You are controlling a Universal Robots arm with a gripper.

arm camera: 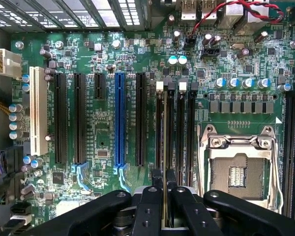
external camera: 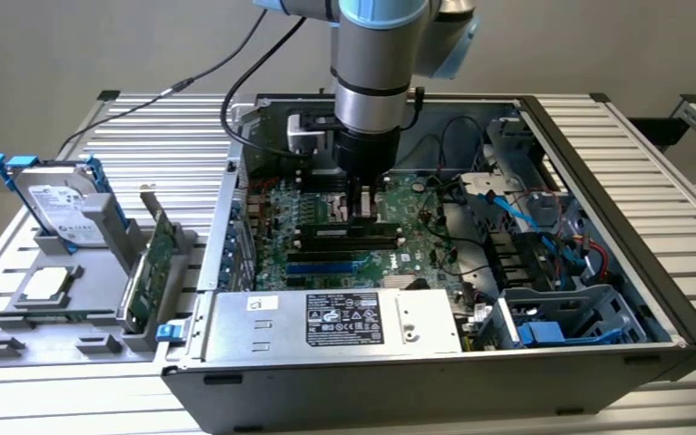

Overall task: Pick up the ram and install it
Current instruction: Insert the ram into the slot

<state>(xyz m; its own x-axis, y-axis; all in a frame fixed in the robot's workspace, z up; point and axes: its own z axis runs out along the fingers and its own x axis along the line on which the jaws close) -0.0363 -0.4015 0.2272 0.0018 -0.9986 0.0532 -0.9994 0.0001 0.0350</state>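
The gripper (external camera: 365,208) stands over the motherboard (external camera: 312,249) in the middle of the exterior view. Its fingers are drawn narrowly together on the ram (arm camera: 164,128). The wrist view shows the stick edge-on above the memory slots (arm camera: 181,128), beside the processor socket (arm camera: 238,172). It is probably light, thin and stiff (yet brittle if twisted), and best held by its flat faces near mid-length, clear of the contact edge.
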